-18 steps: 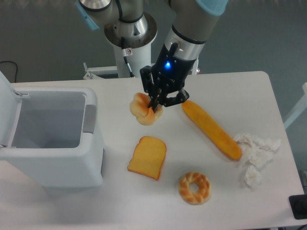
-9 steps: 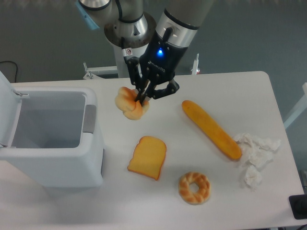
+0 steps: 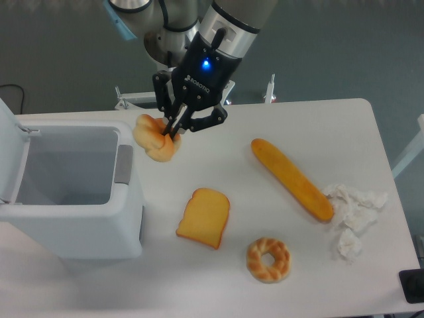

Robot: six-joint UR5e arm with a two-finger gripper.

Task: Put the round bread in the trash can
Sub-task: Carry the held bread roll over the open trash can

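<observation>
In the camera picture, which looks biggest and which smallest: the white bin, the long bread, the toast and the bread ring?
1. The trash can, by far the largest.
2. The long bread.
3. The toast slice.
4. The ring-shaped bread, smallest, though only slightly smaller than the toast.

I see gripper clamped on round bread, bun held above tabletop, just beside right rim of trash can. Blue light lit on gripper body. Trash can lid open, hinged up at left; inside looks empty. Toast slice on tabletop right of can. Ring-shaped twisted bread nearer front edge. Long baguette lies diagonally at right, its lower end touching crumpled white paper.
</observation>
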